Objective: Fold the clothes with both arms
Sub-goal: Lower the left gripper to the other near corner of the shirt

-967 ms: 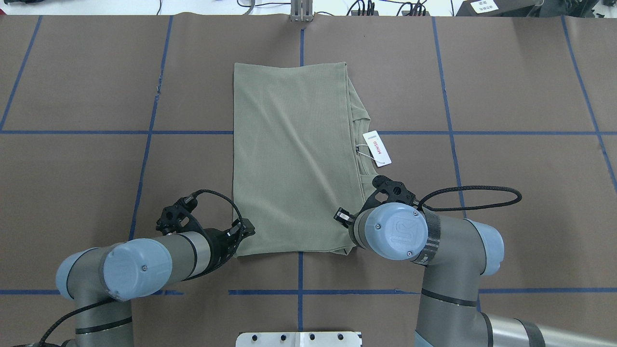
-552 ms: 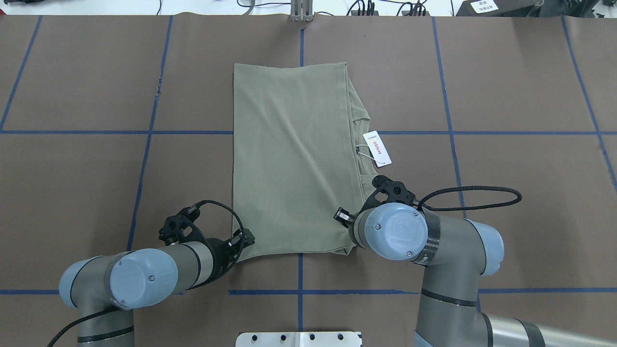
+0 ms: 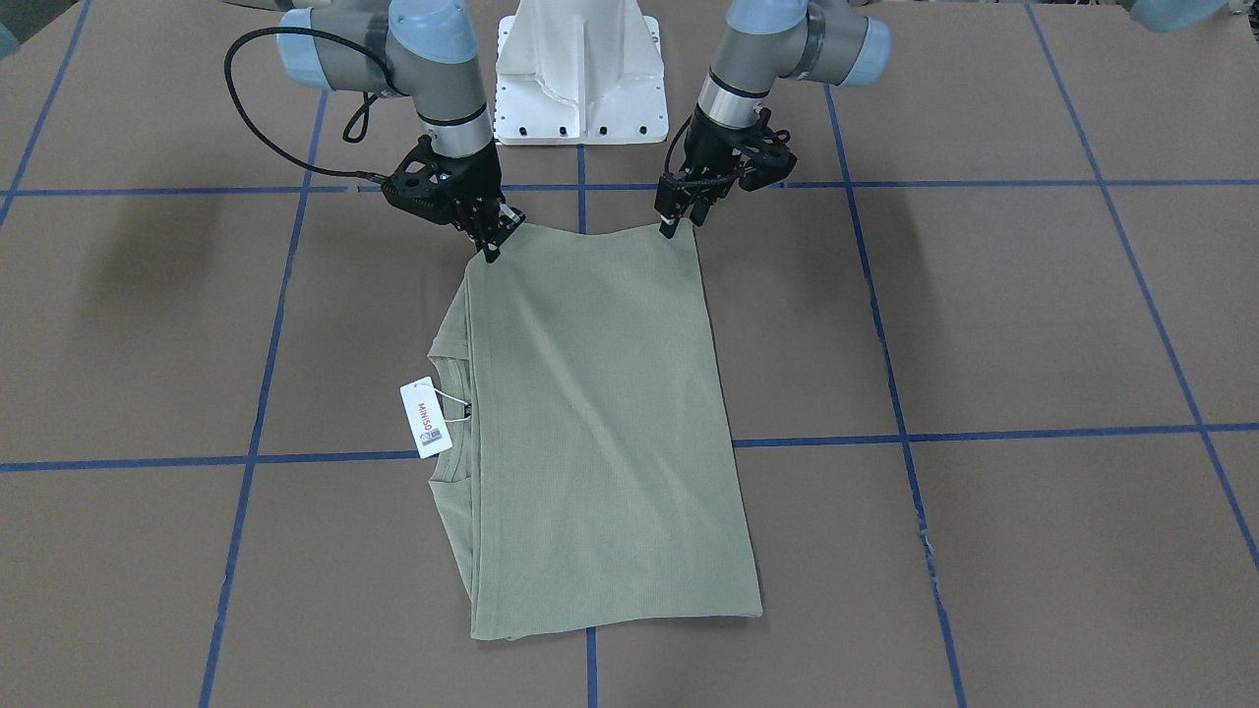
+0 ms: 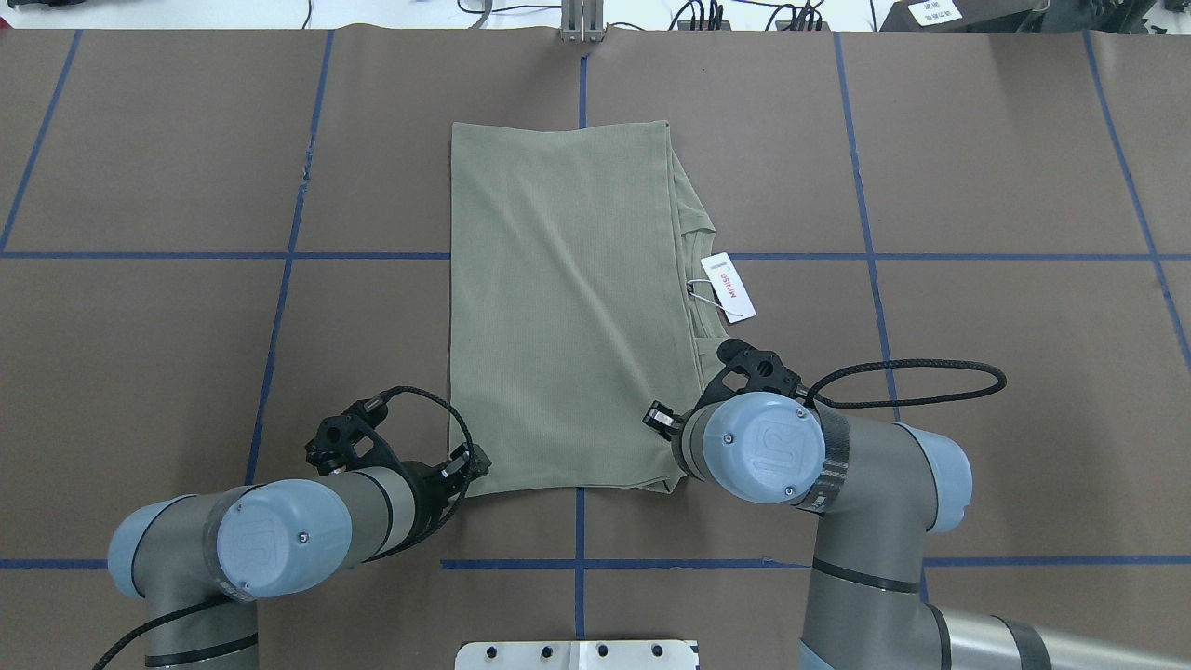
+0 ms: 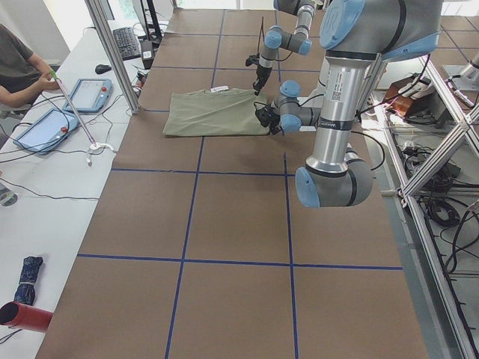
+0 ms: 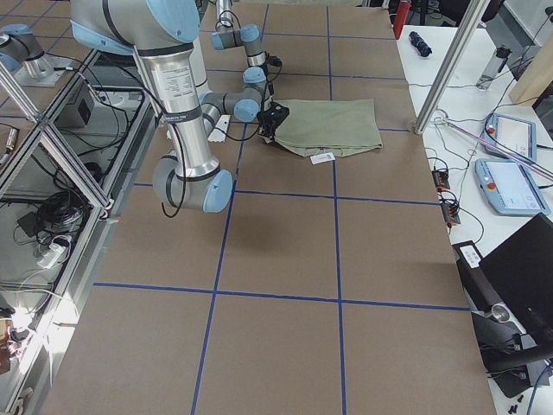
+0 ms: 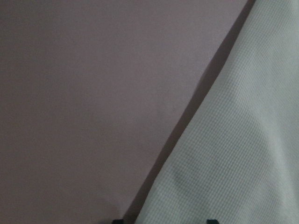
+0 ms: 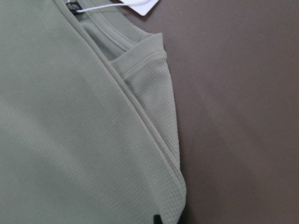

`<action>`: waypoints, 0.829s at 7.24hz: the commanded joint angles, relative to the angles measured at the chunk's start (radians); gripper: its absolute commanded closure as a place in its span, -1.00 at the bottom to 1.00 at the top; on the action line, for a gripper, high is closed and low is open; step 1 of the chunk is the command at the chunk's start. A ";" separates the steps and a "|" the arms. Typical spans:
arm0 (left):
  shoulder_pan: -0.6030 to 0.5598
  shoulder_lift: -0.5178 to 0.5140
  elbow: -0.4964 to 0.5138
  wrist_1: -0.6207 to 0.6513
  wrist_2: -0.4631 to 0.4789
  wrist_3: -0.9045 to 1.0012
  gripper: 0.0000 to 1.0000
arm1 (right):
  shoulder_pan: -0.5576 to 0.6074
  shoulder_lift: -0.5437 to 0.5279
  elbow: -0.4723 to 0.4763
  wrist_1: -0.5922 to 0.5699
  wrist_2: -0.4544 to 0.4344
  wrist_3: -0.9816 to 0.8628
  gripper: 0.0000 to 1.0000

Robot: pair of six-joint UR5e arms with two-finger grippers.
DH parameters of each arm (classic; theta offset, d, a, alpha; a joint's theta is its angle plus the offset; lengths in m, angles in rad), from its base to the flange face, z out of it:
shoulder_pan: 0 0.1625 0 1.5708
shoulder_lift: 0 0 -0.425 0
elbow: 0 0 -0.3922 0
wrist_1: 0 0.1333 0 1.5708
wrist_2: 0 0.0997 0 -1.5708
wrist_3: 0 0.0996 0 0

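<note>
left gripper (image 4: 472, 462) at knit shirt (image 4: 558, 307) corner

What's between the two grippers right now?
Only the robot-side edge of the shirt runs between the left gripper and right gripper; the front-facing view shows it.

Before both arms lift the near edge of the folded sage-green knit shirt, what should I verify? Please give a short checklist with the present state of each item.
1. The left gripper is closed on its near corner of the sage-green knit shirt: not yet, it is still open.
2. The right gripper is closed on the other near corner: ok, as it appears.
3. Each grip holds all the layers: not yet, the left gripper is still open.
4. The near hem runs between both grippers without a twist: ok.
5. The white hang tag is tucked in: not ok, it lies on the brown table cover beside the collar.
6. The far edge lies flat: ok.
</note>
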 commanded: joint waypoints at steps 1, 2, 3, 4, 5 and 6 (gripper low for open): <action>0.002 -0.002 0.007 0.003 0.000 0.000 -0.16 | 0.000 0.000 0.000 0.000 0.001 0.000 1.00; 0.002 -0.002 0.008 0.003 0.000 -0.007 0.06 | 0.000 0.000 0.000 0.000 0.001 0.000 1.00; 0.002 -0.002 0.008 0.003 0.001 -0.011 0.42 | 0.000 0.000 0.000 0.000 0.001 0.000 1.00; 0.002 -0.003 0.007 0.003 0.000 -0.009 0.99 | 0.000 0.002 0.000 0.000 0.001 0.000 1.00; 0.000 -0.002 0.004 0.003 0.000 -0.009 1.00 | 0.000 0.002 0.000 0.000 0.001 0.002 1.00; -0.006 0.000 -0.018 0.003 -0.002 -0.004 1.00 | -0.002 0.000 0.000 0.000 0.001 0.003 1.00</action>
